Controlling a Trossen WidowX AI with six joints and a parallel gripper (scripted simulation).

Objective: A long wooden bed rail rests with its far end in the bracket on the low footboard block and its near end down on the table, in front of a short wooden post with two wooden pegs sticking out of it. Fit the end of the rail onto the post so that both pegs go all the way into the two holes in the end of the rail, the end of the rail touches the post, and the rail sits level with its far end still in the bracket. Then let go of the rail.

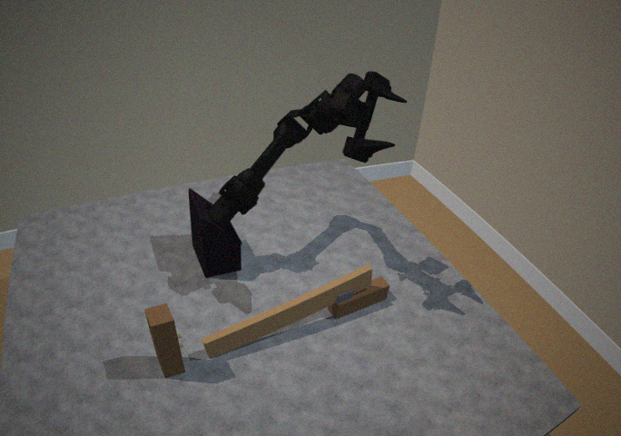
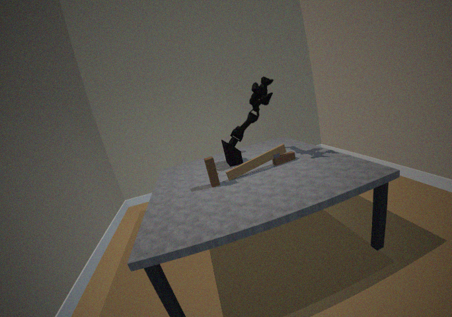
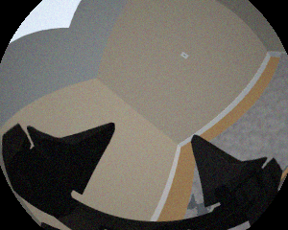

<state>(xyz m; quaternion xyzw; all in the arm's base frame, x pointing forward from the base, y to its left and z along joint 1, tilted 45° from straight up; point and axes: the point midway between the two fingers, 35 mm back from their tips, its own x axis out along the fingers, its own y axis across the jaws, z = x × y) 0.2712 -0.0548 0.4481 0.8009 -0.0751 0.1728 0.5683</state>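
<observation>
Matt wooden rail (image 1: 290, 312) and post (image 1: 165, 340); mottled grey table (image 1: 424, 370).

rail (image 1: 290, 312): light tan wood | post (image 1: 165, 340): orange-brown wood | footboard block (image 1: 360, 297): darker brown | arm (image 1: 265, 159) and gripper (image 1: 389, 121): matte black | table (image 1: 424, 360): mottled grey top, black legs | floor (image 1: 501, 257): ochre | walls (image 1: 115, 76): grey-beige

A grey mottled table (image 2: 256, 209) stands on dark square legs (image 2: 378, 214), one at the right and one at the near left corner. Beneath it lies an orange-brown floor (image 2: 414, 276). A pale baseboard (image 1: 522, 267) runs along the foot of the walls. The far wall (image 1: 167, 92) is greyish olive, the right wall (image 1: 553, 103) warmer tan.
</observation>
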